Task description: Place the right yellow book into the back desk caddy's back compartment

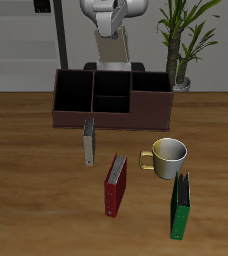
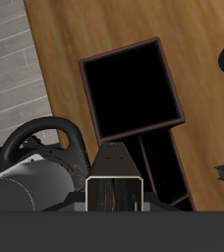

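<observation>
A grey book stands upright on the table just in front of the back desk caddy, nearer the table's front edge. The gripper hangs high above the caddy's far side, its jaws closed on the right yellow book. The back compartment is a small dark cell.

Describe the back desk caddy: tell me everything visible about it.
The back desk caddy is a long, low box, dark reddish-brown outside and black inside, looking like wood. Partitions split it into large end cells and a divided middle section whose rear half is a small squarish cell. All visible cells appear empty. It sits upright and flat on the wooden table, far back, in front of the robot's base. A grey book stands just before its front wall; whether they touch is unclear.
</observation>
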### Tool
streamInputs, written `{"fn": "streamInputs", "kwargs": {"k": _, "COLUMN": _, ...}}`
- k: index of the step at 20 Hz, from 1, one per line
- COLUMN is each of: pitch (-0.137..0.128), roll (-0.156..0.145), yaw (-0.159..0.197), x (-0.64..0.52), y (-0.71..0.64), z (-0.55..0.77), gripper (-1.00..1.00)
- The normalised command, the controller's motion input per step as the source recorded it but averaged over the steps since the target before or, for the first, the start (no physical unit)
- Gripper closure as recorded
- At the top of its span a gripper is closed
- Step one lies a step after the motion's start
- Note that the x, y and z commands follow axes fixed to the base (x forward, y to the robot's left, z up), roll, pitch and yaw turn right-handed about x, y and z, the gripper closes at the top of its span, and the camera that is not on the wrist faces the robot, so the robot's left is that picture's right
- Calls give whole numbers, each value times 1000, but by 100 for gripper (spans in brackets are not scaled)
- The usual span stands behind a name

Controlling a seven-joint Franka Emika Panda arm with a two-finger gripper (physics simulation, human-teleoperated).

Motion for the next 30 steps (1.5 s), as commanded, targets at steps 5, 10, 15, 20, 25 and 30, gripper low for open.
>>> {"fn": "streamInputs", "kwargs": {"k": 5, "pitch": -13, "roll": -35, "yaw": 102, "x": 117, "y": -131, "z": 82, "gripper": 100}}
{"fn": "streamInputs", "kwargs": {"k": 10, "pitch": -17, "roll": -25, "yaw": 71, "x": 83, "y": -114, "z": 97, "gripper": 100}}
{"fn": "streamInputs", "kwargs": {"k": 15, "pitch": -66, "roll": -38, "yaw": 62, "x": 134, "y": -134, "z": 160, "gripper": 100}}
{"fn": "streamInputs", "kwargs": {"k": 20, "pitch": -23, "roll": -12, "yaw": 45, "x": 46, "y": -14, "z": 57, "gripper": 100}}
{"fn": "streamInputs", "kwargs": {"k": 25, "pitch": -17, "roll": 8, "yaw": 48, "x": 29, "y": 4, "z": 2, "gripper": 100}}
{"fn": "streamInputs", "kwargs": {"k": 30, "pitch": 9, "roll": 28, "yaw": 39, "x": -19, "y": 107, "z": -107, "gripper": 100}}
